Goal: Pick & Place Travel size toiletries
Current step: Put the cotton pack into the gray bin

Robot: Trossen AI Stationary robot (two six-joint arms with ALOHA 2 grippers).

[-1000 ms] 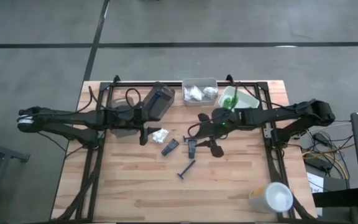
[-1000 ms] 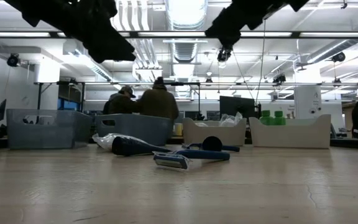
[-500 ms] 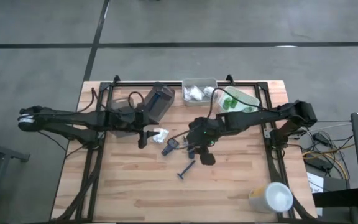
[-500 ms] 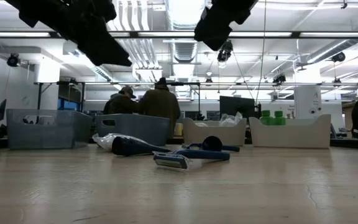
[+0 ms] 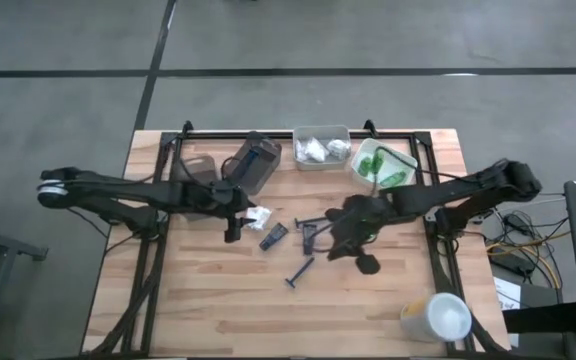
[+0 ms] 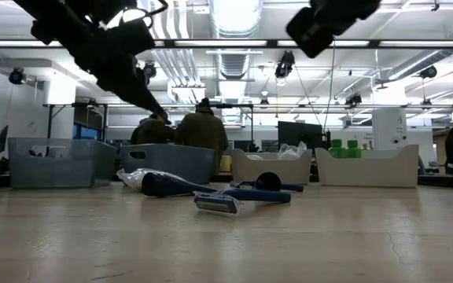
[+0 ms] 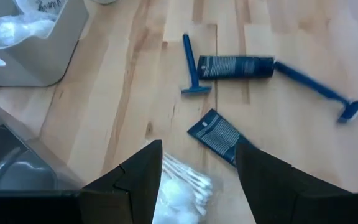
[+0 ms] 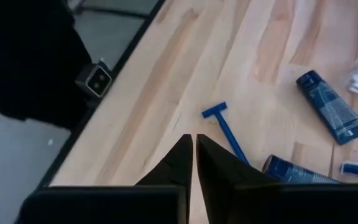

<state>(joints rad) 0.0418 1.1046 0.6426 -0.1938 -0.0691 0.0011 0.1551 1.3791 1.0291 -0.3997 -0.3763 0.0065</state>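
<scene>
The white crinkly packet (image 7: pixel 179 186) is half hidden between the left gripper (image 7: pixel 194 171)'s parted jaws. The right gripper (image 8: pixel 189 163) – jaws clenched, nothing grasped – is held above bare wooden table (image 5: pixel 228 310) beside the blue razor (image 8: pixel 224 129).

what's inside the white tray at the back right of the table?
The white rectangular tray holds small bright green bottles; the right arm crosses one corner, so anything beneath it is hidden.

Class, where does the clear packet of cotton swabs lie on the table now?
In the high view, the cotton swab packet lies left of centre, under the open left claw, beside a navy tube.
</scene>
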